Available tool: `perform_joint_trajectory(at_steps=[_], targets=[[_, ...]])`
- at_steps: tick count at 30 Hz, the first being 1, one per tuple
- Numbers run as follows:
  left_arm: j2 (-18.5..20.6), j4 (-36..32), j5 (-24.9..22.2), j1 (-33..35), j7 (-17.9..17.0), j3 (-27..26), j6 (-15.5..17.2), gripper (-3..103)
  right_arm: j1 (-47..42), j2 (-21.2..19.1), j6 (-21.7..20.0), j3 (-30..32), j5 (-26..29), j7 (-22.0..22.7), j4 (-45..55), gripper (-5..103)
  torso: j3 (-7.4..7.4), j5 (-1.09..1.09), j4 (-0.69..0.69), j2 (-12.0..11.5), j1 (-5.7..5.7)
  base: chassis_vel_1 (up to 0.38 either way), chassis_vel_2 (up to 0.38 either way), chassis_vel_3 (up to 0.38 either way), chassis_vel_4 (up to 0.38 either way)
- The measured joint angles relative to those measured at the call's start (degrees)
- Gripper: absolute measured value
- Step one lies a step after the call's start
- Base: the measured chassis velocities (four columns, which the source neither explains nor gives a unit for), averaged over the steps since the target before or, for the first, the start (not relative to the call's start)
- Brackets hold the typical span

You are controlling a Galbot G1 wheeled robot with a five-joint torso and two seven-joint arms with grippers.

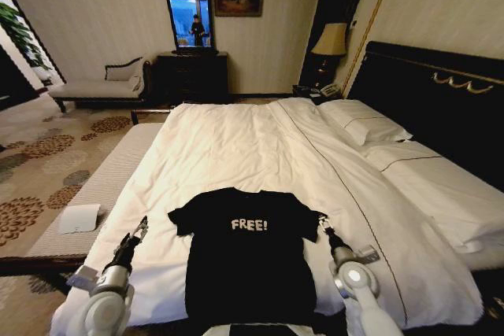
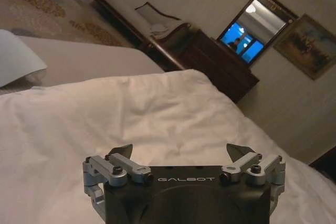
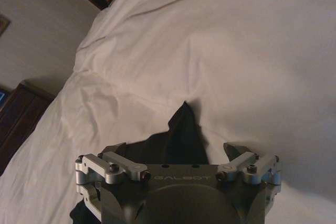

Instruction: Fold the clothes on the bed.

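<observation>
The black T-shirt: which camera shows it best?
The head view: the black T-shirt lies flat on the bed, whole, its "FREE!" lettering readable. The right wrist view catches just one dark sleeve tip beyond its jaws. The left wrist view faces white bedding instead.

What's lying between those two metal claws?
The black T-shirt, spread flat on the bed, lies between the left gripper and right gripper in the head view.

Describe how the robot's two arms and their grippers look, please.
Both arms end in rounded silver-grey wrist housings with black segments ahead. The left gripper and right gripper look alike: a dark body with white "GALBOT" lettering, silver metal linkages with black screws, and short dark pointed fingers. No loose cables show.
</observation>
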Motion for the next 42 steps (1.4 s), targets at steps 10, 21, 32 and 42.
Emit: perform_joint_trajectory(at_steps=[10,21,32,42], targets=[[-1.34,-0.20,2.70,-0.95,-0.65,1.83,0.04,100,4.73,-1.57,3.70,-0.56,-2.42,-1.12,-6.14,98,0.01,-0.01,0.00,0.00,0.00,0.000,0.000,0.000,0.000],[-0.40,-0.40,4.17,-2.15,-2.23,3.71,0.56,100,6.71,-1.47,3.01,-1.04,-2.20,-2.38,-8.78,61,0.01,-0.01,0.00,0.00,0.00,0.000,0.000,0.000,0.000],[-1.49,0.03,4.42,-1.47,-2.20,4.19,0.12,100,5.53,-2.62,4.25,-0.47,-2.63,-4.18,-7.74,18,0.01,-0.01,0.00,0.00,0.00,0.000,0.000,0.000,0.000],[-1.62,-0.01,4.67,-0.84,-2.40,4.30,0.05,100,5.09,-2.24,3.55,-1.15,-4.14,-3.07,-7.02,0,0.01,-0.01,0.00,0.00,0.00,0.000,0.000,0.000,0.000]])
